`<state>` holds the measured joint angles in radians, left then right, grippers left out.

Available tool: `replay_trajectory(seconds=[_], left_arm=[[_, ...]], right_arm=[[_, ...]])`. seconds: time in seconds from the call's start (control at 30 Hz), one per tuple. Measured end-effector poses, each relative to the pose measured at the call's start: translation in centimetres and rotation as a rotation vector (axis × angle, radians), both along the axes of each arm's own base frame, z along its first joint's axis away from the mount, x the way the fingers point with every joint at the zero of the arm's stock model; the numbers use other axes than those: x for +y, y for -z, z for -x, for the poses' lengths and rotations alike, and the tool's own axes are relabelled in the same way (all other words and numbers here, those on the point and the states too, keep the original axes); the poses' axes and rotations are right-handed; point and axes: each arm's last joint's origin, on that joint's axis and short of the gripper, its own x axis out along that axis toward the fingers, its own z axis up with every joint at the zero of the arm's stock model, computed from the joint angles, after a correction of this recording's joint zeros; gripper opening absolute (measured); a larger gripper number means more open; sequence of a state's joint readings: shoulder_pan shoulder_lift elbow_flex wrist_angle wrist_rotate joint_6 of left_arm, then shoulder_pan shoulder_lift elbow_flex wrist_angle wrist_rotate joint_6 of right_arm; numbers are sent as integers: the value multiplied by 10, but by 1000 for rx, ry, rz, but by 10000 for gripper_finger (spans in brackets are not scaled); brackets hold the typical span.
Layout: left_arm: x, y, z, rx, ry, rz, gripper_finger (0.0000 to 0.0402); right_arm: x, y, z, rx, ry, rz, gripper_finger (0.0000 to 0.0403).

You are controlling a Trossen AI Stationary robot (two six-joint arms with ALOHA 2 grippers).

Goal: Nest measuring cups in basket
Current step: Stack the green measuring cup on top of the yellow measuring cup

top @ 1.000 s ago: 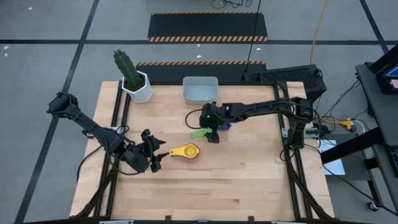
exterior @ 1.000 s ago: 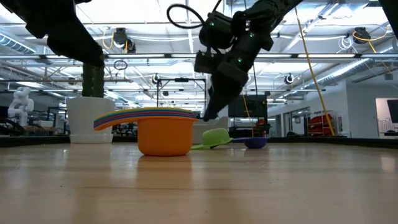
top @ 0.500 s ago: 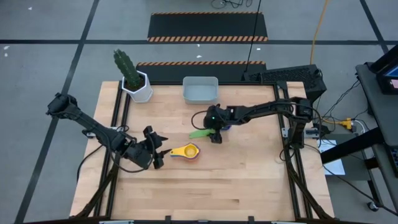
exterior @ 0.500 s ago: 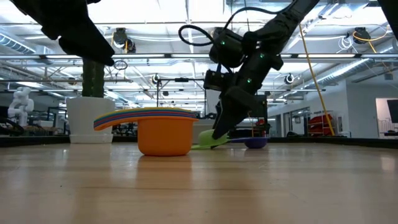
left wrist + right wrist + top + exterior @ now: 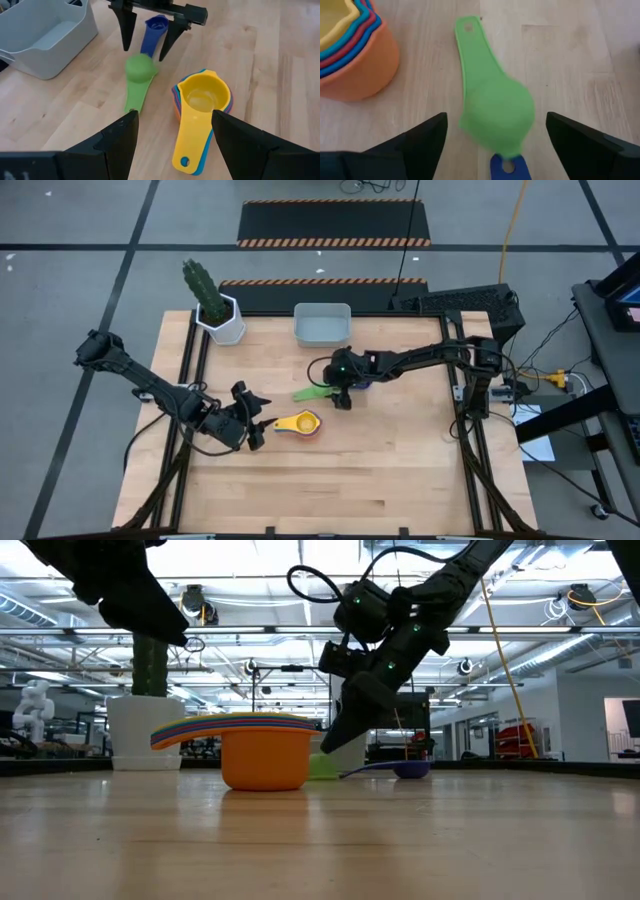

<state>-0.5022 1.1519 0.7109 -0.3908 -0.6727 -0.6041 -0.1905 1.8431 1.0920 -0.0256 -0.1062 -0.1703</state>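
Observation:
A stack of nested measuring cups [image 5: 303,423], yellow on top and orange at the bottom, stands mid-table. A green cup [image 5: 495,112] lies mouth down on the wood beside it, and a dark blue cup [image 5: 155,25] stands upright just beyond, its handle toward the green bowl. My right gripper [image 5: 342,400] is open and low over the table, one finger on each side of the green bowl. My left gripper [image 5: 258,427] is open just left of the stack's handles, with nothing between its fingers. The pale basket [image 5: 322,325] sits at the far edge. My right gripper slants down from the table's right with the green cup's bowl [image 5: 496,120] between its open fingers. The wrist view shows wood on both sides of the bowl. I cannot tell whether a fingertip [image 5: 162,55] touches the cup or the blue handle.
A white pot with a cactus [image 5: 222,320] stands at the far left corner, left of the basket. Bare wood fills the near half of the table [image 5: 340,490]. Black frame rails run along the left and right edges.
My right gripper has come down toward the green cup and tipped flatter, staying open. The green cup has slid a little toward the table's left edge, still mouth down on the wood.

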Motion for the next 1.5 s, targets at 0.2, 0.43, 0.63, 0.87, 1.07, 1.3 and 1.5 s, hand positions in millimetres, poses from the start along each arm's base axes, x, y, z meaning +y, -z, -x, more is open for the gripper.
replay_trajectory(seconds=[0.2, 0.43, 0.63, 0.87, 1.07, 1.3, 1.5], left_arm=[[0, 0, 0, 0, 0, 1, 255], [0, -1, -1, -9, 1, 7, 255], [-2, -3, -3, -31, 24, 7, 255], [-2, -4, -4, -34, 35, 8, 255], [-2, -3, -4, -33, 37, 7, 255], [-2, -3, -3, -25, 39, 1, 255], [-2, -3, -3, -25, 40, 0, 255]], right_arm=[[0, -2, -3, -40, -13, -7, 352], [-1, 14, -17, -139, -27, -22, 353], [-2, 19, -23, -180, -39, -46, 353], [-2, 43, -28, -173, -42, -45, 353], [-2, 49, -28, -150, -40, -48, 352], [-2, 53, -23, -149, -46, -34, 352], [2, 66, -7, -213, -34, -2, 328]])
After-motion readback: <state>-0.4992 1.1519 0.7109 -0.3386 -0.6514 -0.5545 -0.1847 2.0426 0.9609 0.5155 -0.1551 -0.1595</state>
